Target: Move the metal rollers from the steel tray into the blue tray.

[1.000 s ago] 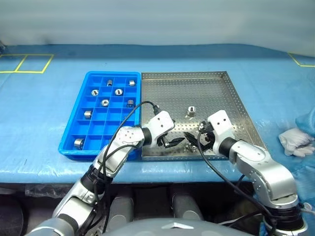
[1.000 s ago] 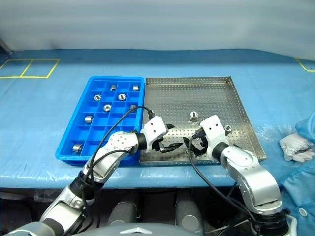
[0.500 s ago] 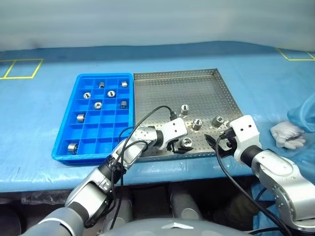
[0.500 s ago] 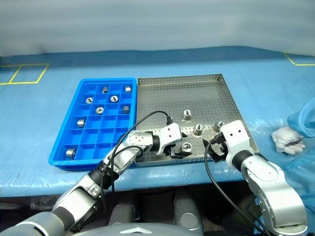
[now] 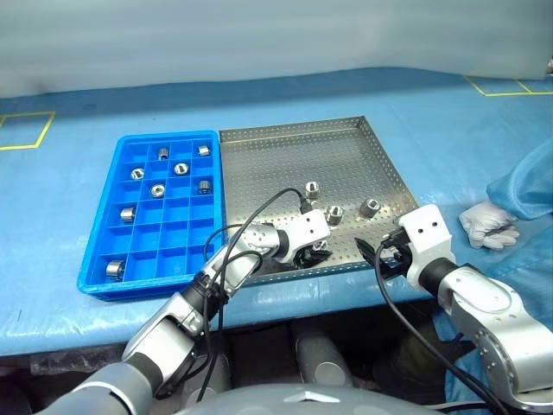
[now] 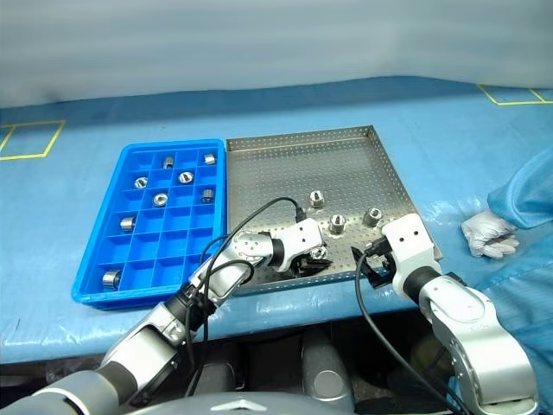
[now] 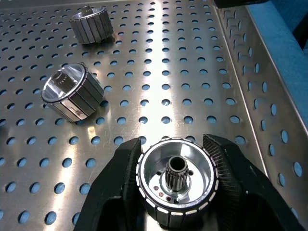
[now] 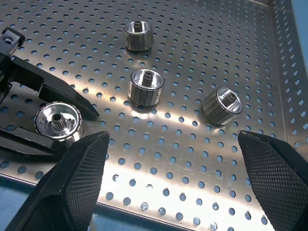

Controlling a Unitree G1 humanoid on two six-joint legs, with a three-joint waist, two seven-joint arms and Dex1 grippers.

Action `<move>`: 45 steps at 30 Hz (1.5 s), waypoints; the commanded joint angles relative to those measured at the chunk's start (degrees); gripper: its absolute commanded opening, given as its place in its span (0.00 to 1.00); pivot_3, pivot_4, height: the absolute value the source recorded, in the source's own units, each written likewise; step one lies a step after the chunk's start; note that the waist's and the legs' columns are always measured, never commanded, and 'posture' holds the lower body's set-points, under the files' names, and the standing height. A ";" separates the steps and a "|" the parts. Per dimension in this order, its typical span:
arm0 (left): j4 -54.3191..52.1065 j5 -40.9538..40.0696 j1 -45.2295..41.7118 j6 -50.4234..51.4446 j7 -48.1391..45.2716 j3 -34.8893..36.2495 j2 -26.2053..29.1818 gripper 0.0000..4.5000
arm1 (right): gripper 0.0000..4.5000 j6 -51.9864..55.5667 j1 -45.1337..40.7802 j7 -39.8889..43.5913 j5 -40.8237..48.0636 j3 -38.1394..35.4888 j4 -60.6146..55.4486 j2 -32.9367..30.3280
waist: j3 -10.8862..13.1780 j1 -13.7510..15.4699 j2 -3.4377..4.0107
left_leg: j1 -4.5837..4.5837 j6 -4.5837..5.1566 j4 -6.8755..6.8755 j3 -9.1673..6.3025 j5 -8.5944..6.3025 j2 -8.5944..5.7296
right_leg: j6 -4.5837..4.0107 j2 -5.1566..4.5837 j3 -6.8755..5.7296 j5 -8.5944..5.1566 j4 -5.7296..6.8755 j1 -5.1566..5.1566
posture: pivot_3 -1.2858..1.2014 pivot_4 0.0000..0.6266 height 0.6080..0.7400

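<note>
Four metal rollers are counted in the steel tray (image 5: 346, 156): one (image 8: 138, 35) far from the near rim, one (image 8: 145, 87) in the middle, one (image 8: 221, 105) toward the right rim, and one (image 7: 176, 179) by the near edge. Eight rollers are counted in the blue tray (image 5: 95, 278), each in its own compartment: two (image 5: 162, 153) in the far row, two in the next, two in the row after that, one (image 5: 127, 213) further down the left side, and one (image 5: 114, 269) in the near left corner. One steel tray and one blue tray are seen on the worktop (image 5: 69, 173)
</note>
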 commanded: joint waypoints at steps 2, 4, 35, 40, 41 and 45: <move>-3.11 0.19 0.73 0.42 2.08 2.30 -0.57 0.38 | 1.00 -1.29 -1.70 0.50 0.11 1.00 -0.13 -0.27 | 0.00 0.03 0.00 | 0.01 0.00 -0.01 0.01 0.00 0.00 | 0.00 0.00 0.01 0.00 0.00 0.00 | 0.44 0.24 1.00; -5.05 -0.69 1.23 1.16 2.66 3.74 -0.69 0.38 | 1.00 -1.58 -2.45 0.96 0.35 1.77 0.45 -0.26 | 0.00 0.19 0.00 | 0.01 0.00 -0.02 -0.02 0.00 0.00 | 0.00 0.00 -0.01 0.00 0.00 0.00 | 0.44 0.24 1.00; -44.69 7.51 16.59 36.79 29.28 23.20 9.60 0.38 | 1.00 -22.97 -15.46 19.38 1.89 15.53 18.89 0.66 | 0.08 10.23 -0.14 | -0.02 0.00 -0.05 -0.20 0.01 0.01 | 0.00 0.05 -0.16 0.01 -0.04 0.05 | 0.56 0.24 1.00; -43.78 9.29 17.58 36.75 31.07 22.31 10.91 0.38 | 1.00 -22.93 -15.58 17.58 0.99 15.19 19.44 1.36 | 0.08 10.21 -0.14 | -0.01 -0.01 -0.02 -0.21 0.01 0.01 | 0.00 0.05 -0.18 0.01 -0.02 0.05 | 0.57 0.24 1.00; -43.21 9.83 17.72 36.55 31.85 22.33 11.04 0.38 | 1.00 -22.85 -15.59 17.24 0.86 15.15 19.50 1.49 | 0.08 10.16 -0.14 | -0.01 -0.01 -0.02 -0.21 0.01 0.02 | 0.00 0.05 -0.18 0.01 -0.02 0.06 | 0.57 0.24 1.00; -42.29 10.69 18.00 36.30 33.60 22.46 11.03 0.38 | 1.00 -22.67 -15.49 16.58 0.35 15.27 19.48 1.47 | 0.08 10.16 -0.14 | -0.01 0.00 -0.05 -0.20 0.01 0.02 | -0.01 0.05 -0.18 0.01 -0.02 0.05 | 0.56 0.24 1.00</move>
